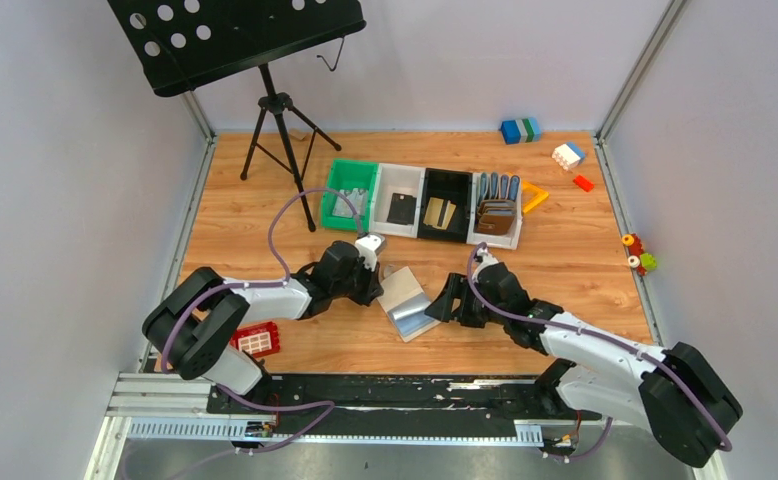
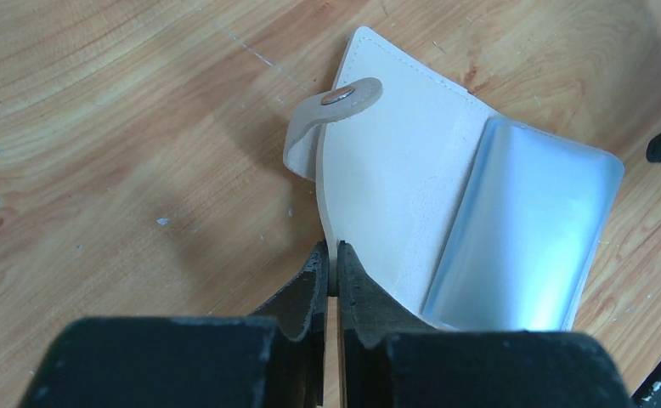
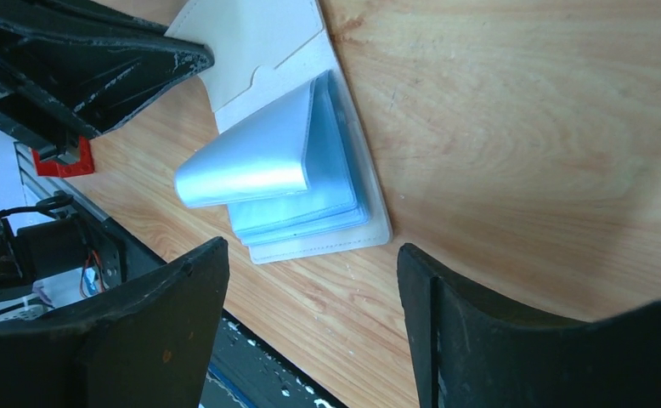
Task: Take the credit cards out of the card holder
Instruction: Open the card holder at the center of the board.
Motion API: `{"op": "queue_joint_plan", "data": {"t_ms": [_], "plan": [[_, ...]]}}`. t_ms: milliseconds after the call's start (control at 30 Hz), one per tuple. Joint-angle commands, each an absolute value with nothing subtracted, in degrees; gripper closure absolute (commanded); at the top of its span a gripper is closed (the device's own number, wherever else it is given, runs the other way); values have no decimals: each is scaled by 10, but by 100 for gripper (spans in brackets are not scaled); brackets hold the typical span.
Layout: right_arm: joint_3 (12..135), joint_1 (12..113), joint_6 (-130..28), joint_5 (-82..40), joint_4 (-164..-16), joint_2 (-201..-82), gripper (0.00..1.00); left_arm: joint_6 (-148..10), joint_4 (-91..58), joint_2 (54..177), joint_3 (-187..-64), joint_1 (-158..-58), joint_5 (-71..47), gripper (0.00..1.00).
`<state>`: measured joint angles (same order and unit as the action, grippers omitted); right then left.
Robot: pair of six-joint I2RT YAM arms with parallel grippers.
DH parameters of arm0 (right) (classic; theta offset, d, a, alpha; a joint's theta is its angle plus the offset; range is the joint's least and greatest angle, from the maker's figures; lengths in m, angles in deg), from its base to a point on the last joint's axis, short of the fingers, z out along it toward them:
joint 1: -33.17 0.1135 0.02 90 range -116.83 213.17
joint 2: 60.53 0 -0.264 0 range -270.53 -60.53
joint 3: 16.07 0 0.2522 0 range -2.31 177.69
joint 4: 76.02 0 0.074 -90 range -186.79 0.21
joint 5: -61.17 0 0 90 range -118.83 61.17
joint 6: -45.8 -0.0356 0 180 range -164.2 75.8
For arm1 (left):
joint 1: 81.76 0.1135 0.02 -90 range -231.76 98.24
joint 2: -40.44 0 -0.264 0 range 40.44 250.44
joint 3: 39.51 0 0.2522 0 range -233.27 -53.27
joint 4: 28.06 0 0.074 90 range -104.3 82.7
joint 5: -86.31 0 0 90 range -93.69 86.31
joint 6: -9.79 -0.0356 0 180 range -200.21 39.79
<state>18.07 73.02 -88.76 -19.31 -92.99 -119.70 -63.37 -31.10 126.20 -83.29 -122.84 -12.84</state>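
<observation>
The pale grey-beige card holder (image 1: 408,302) lies open on the wooden table, its light blue sleeves (image 3: 297,183) fanned up. No card shows inside the sleeves. My left gripper (image 2: 334,265) is shut on the edge of its pale cover (image 2: 395,170), near the strap tab (image 2: 344,93). My right gripper (image 3: 310,276) stands open just right of the holder, with nothing between its fingers. Credit cards lie in the bins behind: a silvery one (image 1: 345,205), a black one (image 1: 401,208) and gold ones (image 1: 441,212).
A row of bins (image 1: 425,178) crosses the middle of the table; the rightmost holds brown wallets (image 1: 497,215). A music stand's tripod (image 1: 280,140) stands at the back left. Toy blocks (image 1: 568,155) lie at the back right, and a red block (image 1: 256,340) lies by the left arm.
</observation>
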Motion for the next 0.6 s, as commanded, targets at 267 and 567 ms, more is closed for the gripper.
{"op": "queue_joint_plan", "data": {"t_ms": [267,567], "plan": [[169,832,-1008,-320,-864,-1238,42,-616,-268,1280,-843,-1206,-135,90],[227,863,-1004,-353,-854,-1346,44,-623,-277,1263,-836,-1207,-174,89]]}}
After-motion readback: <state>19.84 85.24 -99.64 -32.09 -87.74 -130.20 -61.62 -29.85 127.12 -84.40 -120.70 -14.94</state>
